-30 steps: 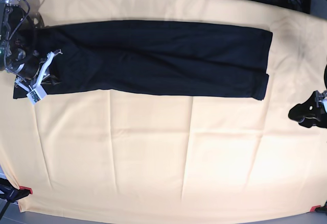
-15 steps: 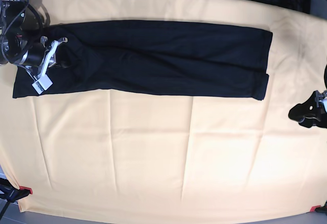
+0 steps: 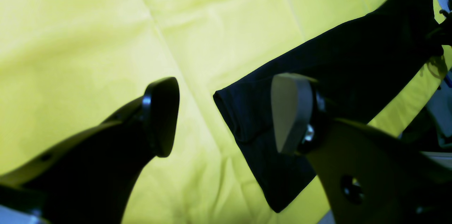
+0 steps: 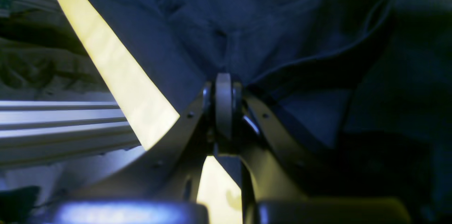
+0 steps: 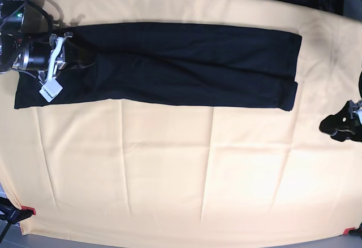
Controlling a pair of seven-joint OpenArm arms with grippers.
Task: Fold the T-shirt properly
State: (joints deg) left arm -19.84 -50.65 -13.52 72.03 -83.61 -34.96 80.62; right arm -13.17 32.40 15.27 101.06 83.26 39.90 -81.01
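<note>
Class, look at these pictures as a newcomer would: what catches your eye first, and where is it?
First, the long black T-shirt stretched across the far half of the pale yellow-orange cloth. Next, the right claw pinching the shirt's fabric at its end. The left claw hangs open off the opposite end.

A creased pale yellow-orange cloth (image 5: 169, 169) covers the table.

The right gripper (image 5: 72, 62) has moved up and inward along the near end of the T-shirt (image 5: 186, 61), from its lower corner to the upper part, its fingers (image 4: 223, 104) pinched on a bunch of fabric, which now ripples around the grip
</note>
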